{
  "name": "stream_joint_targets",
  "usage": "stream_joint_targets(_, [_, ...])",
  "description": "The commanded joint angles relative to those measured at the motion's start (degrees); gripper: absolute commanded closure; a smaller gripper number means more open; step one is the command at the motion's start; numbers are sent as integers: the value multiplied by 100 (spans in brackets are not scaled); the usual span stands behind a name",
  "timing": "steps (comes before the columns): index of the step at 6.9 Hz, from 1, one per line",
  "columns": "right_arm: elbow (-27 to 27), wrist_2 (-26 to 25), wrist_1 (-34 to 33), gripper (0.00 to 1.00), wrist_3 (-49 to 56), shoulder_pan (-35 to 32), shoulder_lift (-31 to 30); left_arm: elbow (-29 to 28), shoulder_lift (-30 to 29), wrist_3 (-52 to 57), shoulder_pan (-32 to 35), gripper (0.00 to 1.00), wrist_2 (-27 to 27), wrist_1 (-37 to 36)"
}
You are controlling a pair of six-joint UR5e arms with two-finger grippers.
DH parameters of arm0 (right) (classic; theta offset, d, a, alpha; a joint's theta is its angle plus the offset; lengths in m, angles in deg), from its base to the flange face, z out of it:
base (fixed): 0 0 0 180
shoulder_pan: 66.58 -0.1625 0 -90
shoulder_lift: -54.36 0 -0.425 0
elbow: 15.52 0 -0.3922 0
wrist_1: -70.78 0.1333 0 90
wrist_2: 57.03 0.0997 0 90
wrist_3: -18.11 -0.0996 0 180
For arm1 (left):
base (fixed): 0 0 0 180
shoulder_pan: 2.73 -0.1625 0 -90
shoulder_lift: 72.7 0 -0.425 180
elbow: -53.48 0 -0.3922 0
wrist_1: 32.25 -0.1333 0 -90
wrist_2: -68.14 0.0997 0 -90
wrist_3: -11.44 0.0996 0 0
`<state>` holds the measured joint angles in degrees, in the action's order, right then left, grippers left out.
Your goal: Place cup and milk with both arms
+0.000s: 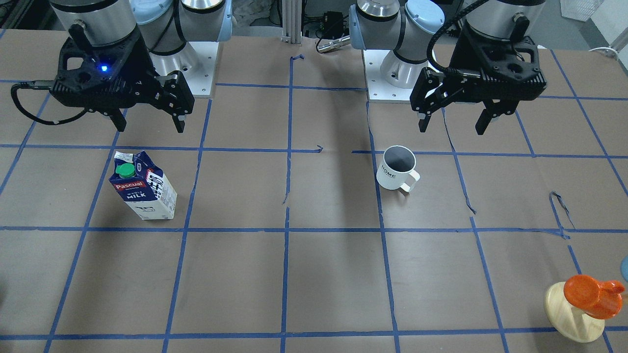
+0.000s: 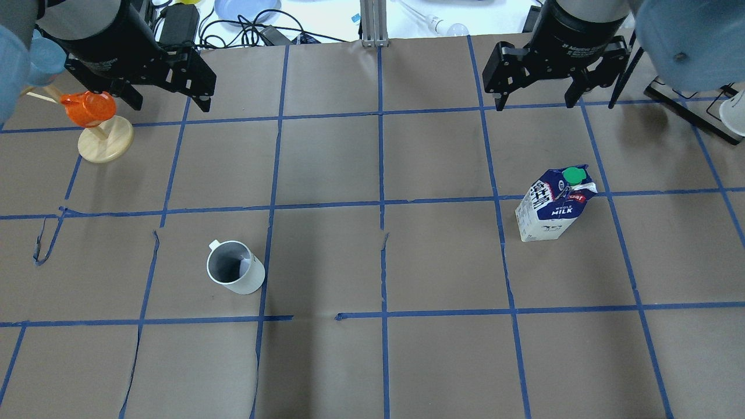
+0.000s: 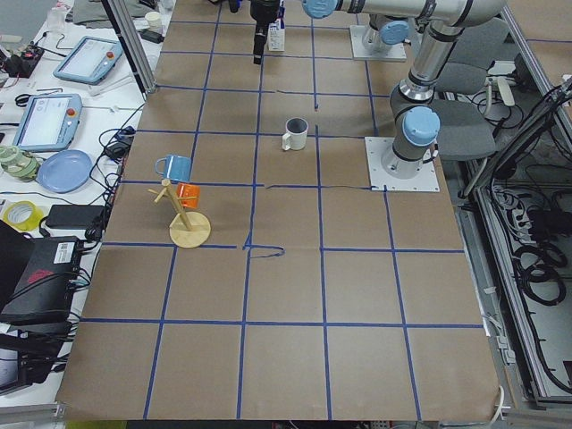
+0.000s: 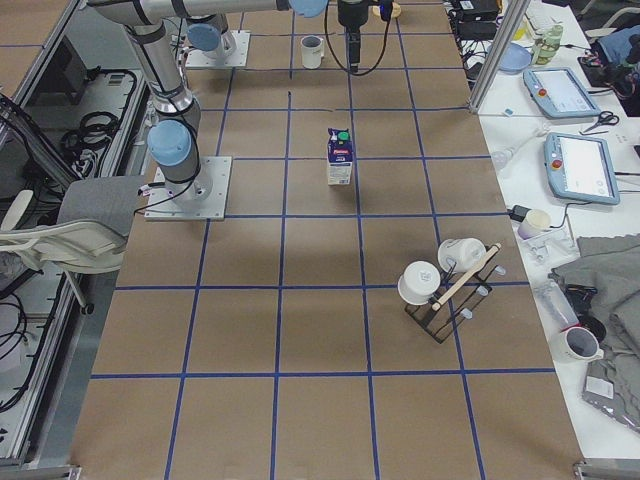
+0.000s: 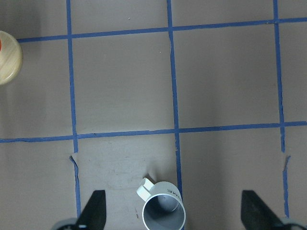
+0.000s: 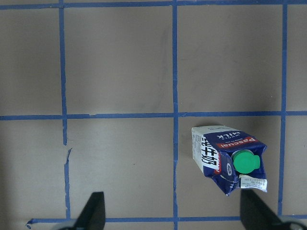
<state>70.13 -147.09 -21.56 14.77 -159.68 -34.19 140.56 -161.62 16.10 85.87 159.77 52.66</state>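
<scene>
Front: left gripper (image 1: 451, 128) wide open, empty, at 2 o'clock of cup (image 1: 396, 169); right gripper (image 1: 149, 128) wide open, empty, at 12 o'clock of milk (image 1: 144, 186). Overhead: cup at 8 o'clock, milk at 3 o'clock, well apart. Wrists: cup at 6 o'clock, milk at 4.

The counter (image 2: 442, 361) is covered in brown paper and ruled into squares by blue tape (image 2: 381, 157). The tape is torn in a few spots along the lines. The cup (image 2: 235, 267) stands upright, mouth up, just beside a tape line. The milk (image 2: 553, 206) stands upright inside another square, well apart from the cup. A wooden stand (image 2: 105, 145) with a round foot sits nearer the far edge on the cup's side. A white base plate (image 3: 424, 179) and a black rack (image 4: 440, 305) also rest on the counter.
</scene>
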Motion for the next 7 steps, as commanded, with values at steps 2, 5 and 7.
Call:
stream_joint_targets(2, [4,15,14,0,0,2,-5,-15,7,0,0,0,-4,9])
stream_joint_targets(5, [4,15,5,0,0,11,4,2,24,0,34,0,4,9])
stream_joint_targets(7, [-4,15,-3,0,0,20,4,55,68,9,26,0,22,17])
